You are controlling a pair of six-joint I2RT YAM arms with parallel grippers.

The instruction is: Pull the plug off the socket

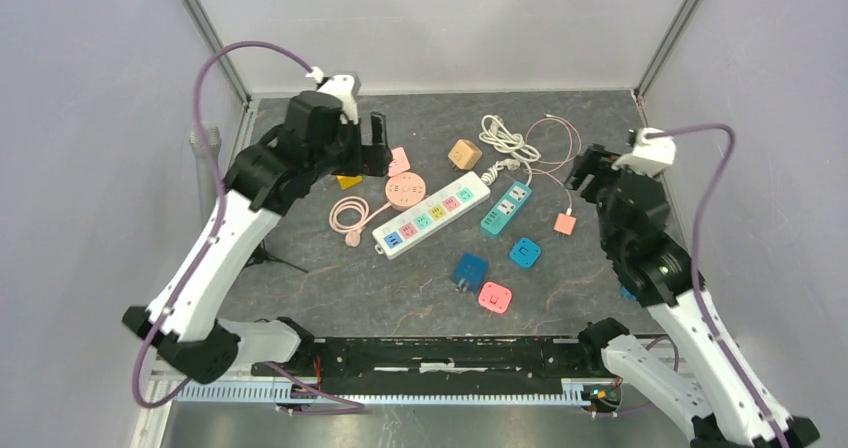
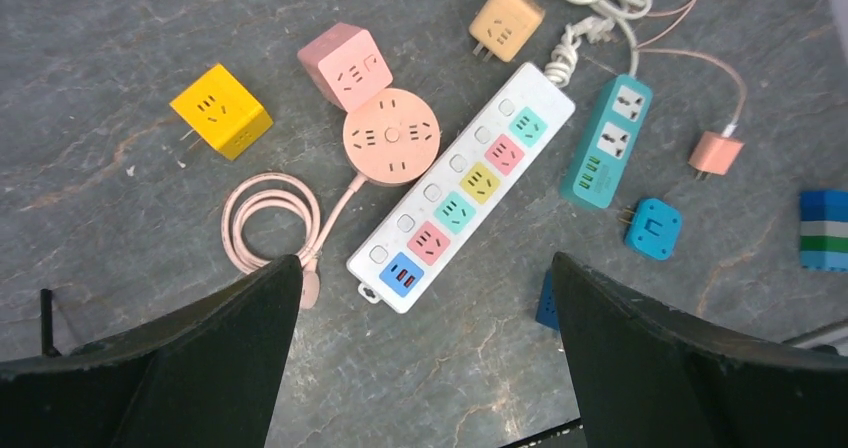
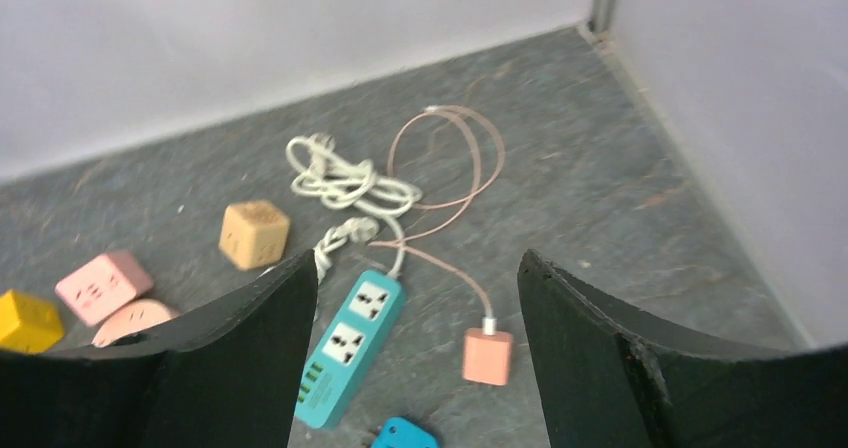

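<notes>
A round pink socket lies left of centre on the table, with its pink cable coiled beside it. A pink cube plug sits against the socket's far edge; I cannot tell if its pins are in. My left gripper hovers above this group, open and empty. My right gripper is open and empty at the right, off to the side of a teal power strip. The pink cube also shows in the right wrist view.
A white power strip with coloured outlets lies at centre, its white cord bundled behind. Loose around it are a yellow cube, a tan cube, a salmon adapter on a thin cable, two blue plugs and a red-pink plug.
</notes>
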